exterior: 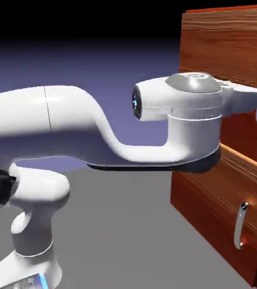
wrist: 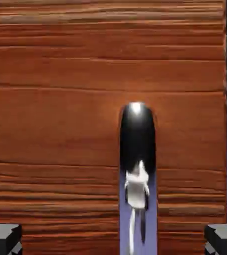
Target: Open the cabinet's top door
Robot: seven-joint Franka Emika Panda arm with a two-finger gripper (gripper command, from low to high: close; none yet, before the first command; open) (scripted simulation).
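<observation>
Gripper: mine, fingers spread wide, one tip at each side of the hand view's bottom edge. Nothing clenched between them.
Cabinet: big reddish-brown wood box, on the exterior view's right, in front of my arm.
Top door: upper panel, looks flush with the front, so I call it closed. Fills most of the hand view.
Top handle: curved silver bar, upright on the top door, glossy, reflecting the backdrop. In the hand view its lower part runs down between my two fingertips. Exterior view has my hand right at it; contact I can't confirm.
Lower handle: smaller silver bar on the shorter panel below. Wrong one, leave it.
Where to take hold: the straight middle of the top handle, one finger each side, pads square to the bar. Avoid the curved ends, pads would ride off there.
Bar feel: rigid, probably metal, won't crush. Smooth finish, so may slip under a sideways load; firm squeeze advised.
Door feel: likely heavyish and stiff, no flex. Expect it to swing on a hinge, so pull in an arc, slowly, not dead straight.
Step in hand: lining up on the bar, grip not made.
Next: centre, close, then pull.
Risk: closing off-centre, one finger shoving the bar.
</observation>
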